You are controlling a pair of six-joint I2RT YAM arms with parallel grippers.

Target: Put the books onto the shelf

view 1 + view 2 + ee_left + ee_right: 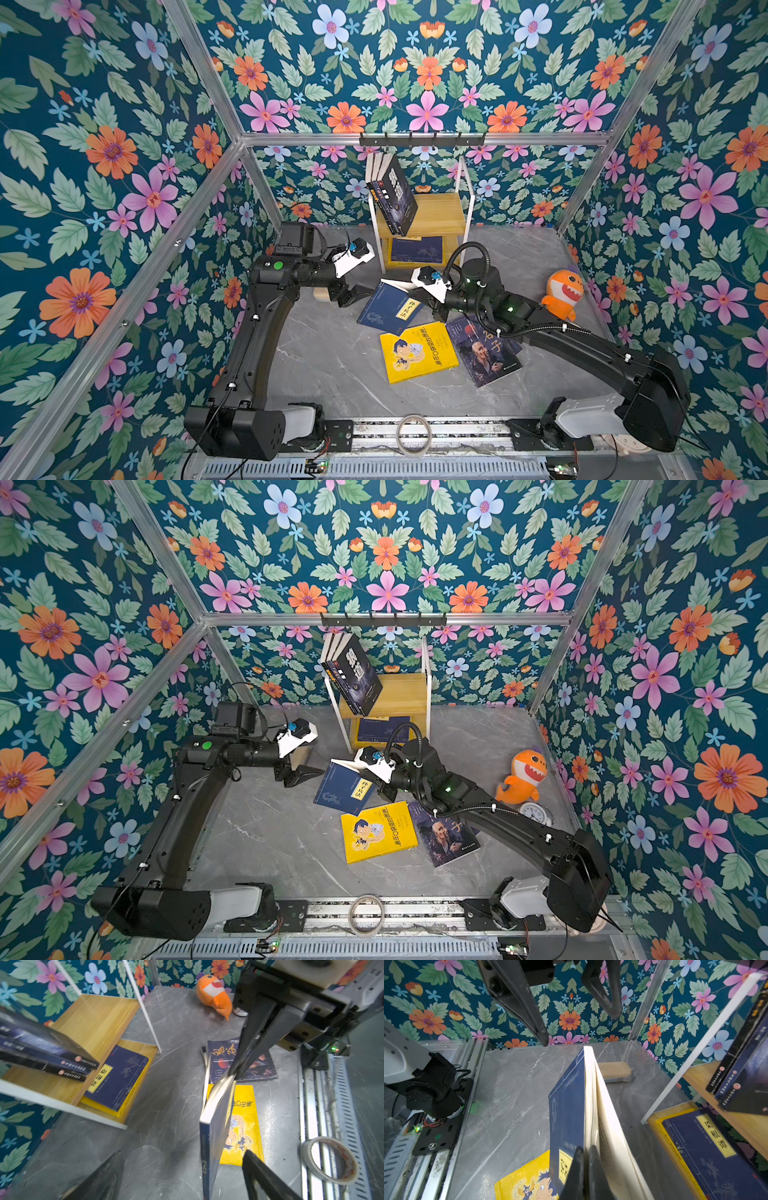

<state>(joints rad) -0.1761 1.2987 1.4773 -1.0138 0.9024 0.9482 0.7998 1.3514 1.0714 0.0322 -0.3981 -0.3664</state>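
Right wrist; gripper (586,1150) clamps book (566,1109)

Open desk (324,365) stretches left of centre. The shelf (440,212) keeps its top board bare right of leaning books (401,199); flat books (417,249) fill its lower tier. A navy book (382,311) in the right pincer (585,1149) and a yellow book (419,351) block mid-desk.

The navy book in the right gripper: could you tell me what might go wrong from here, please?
1. The right gripper pinches the navy book by only its cover and some pages; the rest fan open, so it may slip or tear.
2. The leaning books on the shelf could topple if bumped.
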